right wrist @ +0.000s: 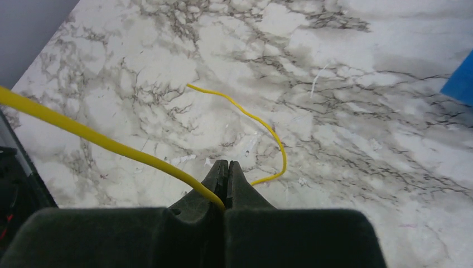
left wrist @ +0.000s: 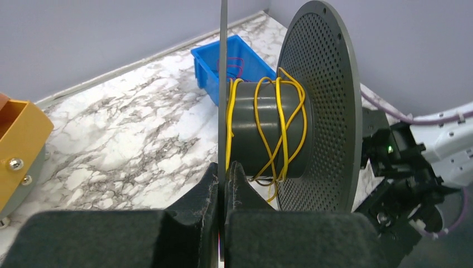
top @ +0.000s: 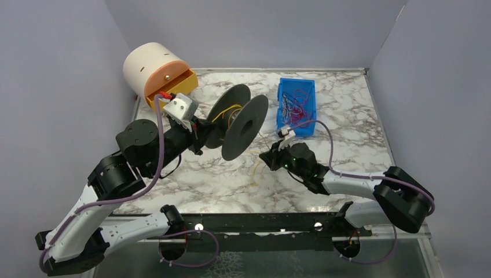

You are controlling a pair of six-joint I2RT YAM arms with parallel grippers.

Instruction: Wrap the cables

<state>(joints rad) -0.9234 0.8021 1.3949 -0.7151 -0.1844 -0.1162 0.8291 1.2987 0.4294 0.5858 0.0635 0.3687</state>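
While left hand point(left wrist: 223, 173) grips spool point(left wrist: 323, 111), right hand point(right wrist: 227, 176) pinches yellow cable point(right wrist: 111, 143).

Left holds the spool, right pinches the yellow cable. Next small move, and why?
Probably carry the right gripper around the spool hub for another turn, under tension. It is shut on the yellow cable, the left gripper clamps the near flange, the loops look slack, and cable lies unwound on the table.
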